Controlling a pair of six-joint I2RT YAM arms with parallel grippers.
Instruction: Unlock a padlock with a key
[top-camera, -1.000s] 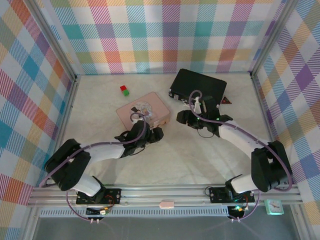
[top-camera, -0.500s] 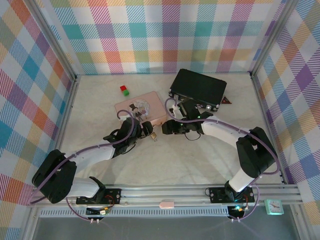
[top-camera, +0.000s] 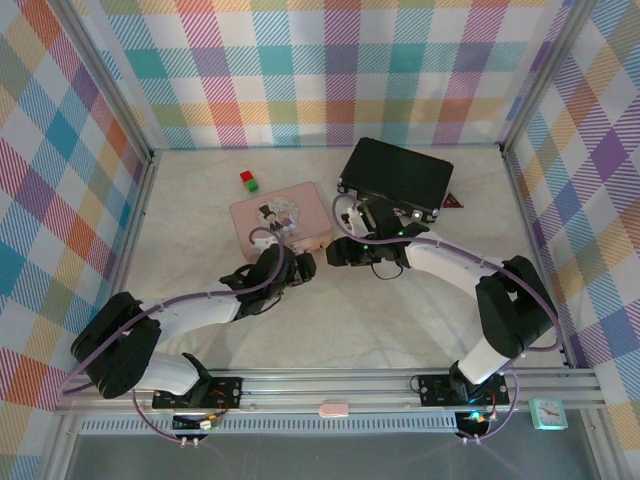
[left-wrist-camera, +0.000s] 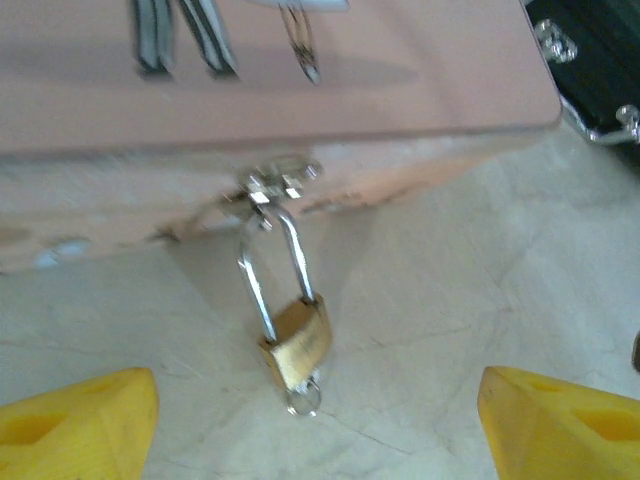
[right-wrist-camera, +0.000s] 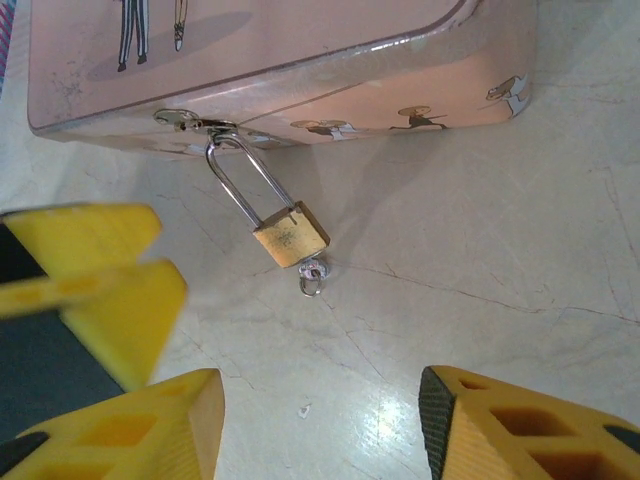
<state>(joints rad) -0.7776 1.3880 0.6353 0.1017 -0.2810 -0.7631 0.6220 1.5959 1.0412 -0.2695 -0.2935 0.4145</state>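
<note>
The small brass padlock (left-wrist-camera: 295, 345), hooked on the pink metal box (left-wrist-camera: 420, 80), points its long axis toward the nearer left gripper (left-wrist-camera: 318, 425), whose fingers are apart; the right gripper (right-wrist-camera: 320, 425) is also spread.

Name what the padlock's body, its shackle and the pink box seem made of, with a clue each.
Padlock body: likely brass, dull gold, scuffed. Shackle: steel-like, bright silver glints. Pink box: probably painted tin, glossy, edges worn.
</note>
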